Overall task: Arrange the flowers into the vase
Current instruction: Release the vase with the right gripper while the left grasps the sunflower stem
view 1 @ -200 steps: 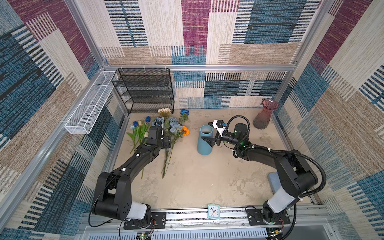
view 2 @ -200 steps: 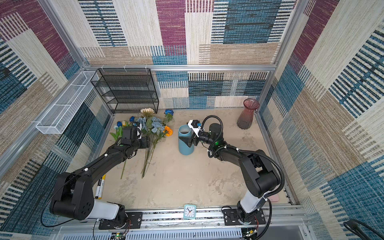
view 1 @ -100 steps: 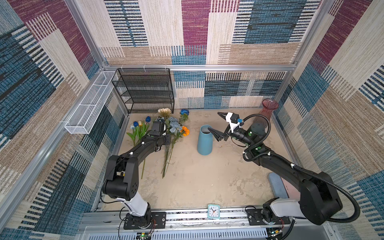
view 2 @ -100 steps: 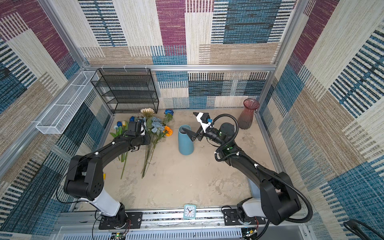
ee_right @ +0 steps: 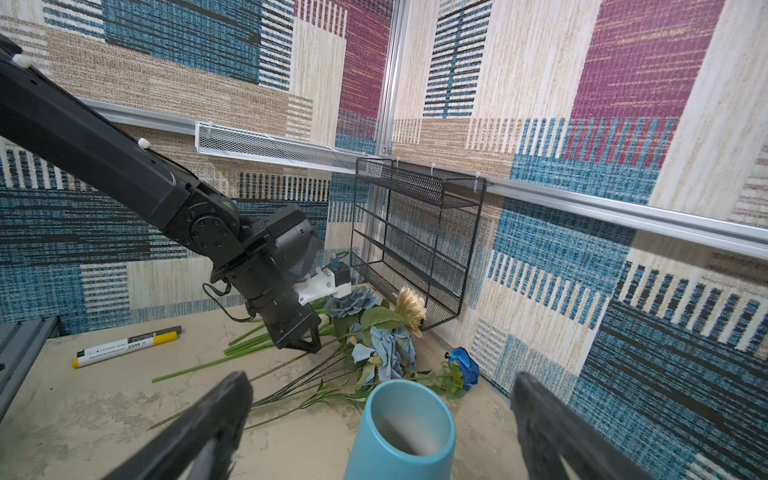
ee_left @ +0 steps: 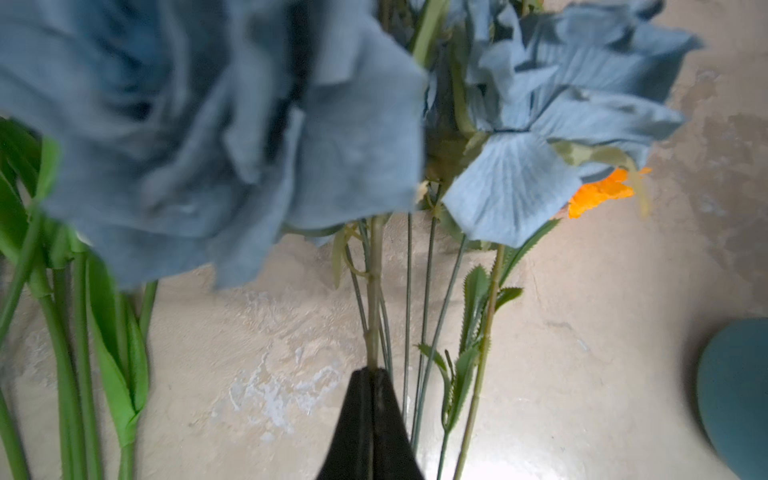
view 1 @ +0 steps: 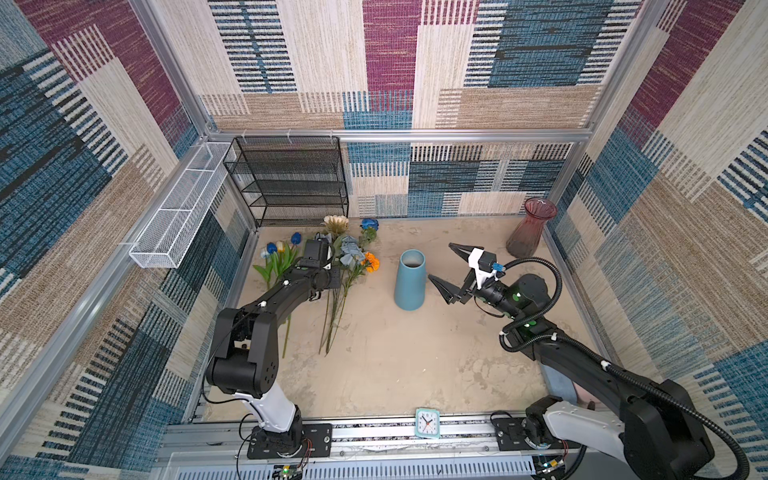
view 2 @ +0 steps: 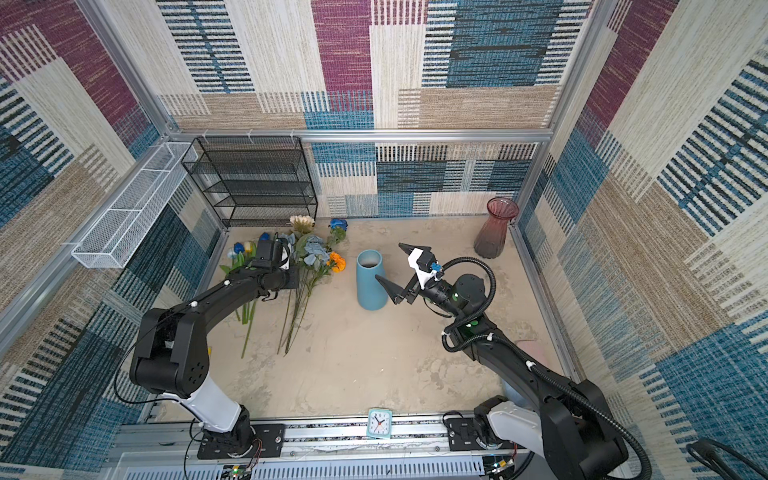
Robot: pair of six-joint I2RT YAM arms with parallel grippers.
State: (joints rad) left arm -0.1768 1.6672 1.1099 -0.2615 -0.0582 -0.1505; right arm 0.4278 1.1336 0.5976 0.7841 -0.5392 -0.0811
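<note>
Fingers (ee_left: 361, 419) on the left gripper (ee_left: 371, 374) are clamped together on 1 pale green stem (ee_left: 374, 299) down in the pile. That stem runs up under the dusty-blue roses (ee_left: 232, 137), so I can't say which bloom it belongs to. The right gripper (view 1: 440, 261) is spread wide with nothing in it, parked just beside the blue vase (view 1: 409, 291), its 2 fingers (ee_right: 216, 415) either side of the mouth in the right wrist view. Progress-wise I'd call this basically the start: the vase stands upright mid-table and looks empty inside. All the flowers (view 1: 345, 270) lie flat on the table to its left, with the tulips (view 1: 282, 253) in 1 bunch nearer the wall and the roses, cream sunflower (view 1: 336, 224) and orange bloom (view 1: 371, 262) in another. So 1 stem is grabbed but not lifted as far as I can see, and everything else is left to do. There's also a dark red glass vase (view 1: 530, 232) in the back corner, well apart from both arms.
</note>
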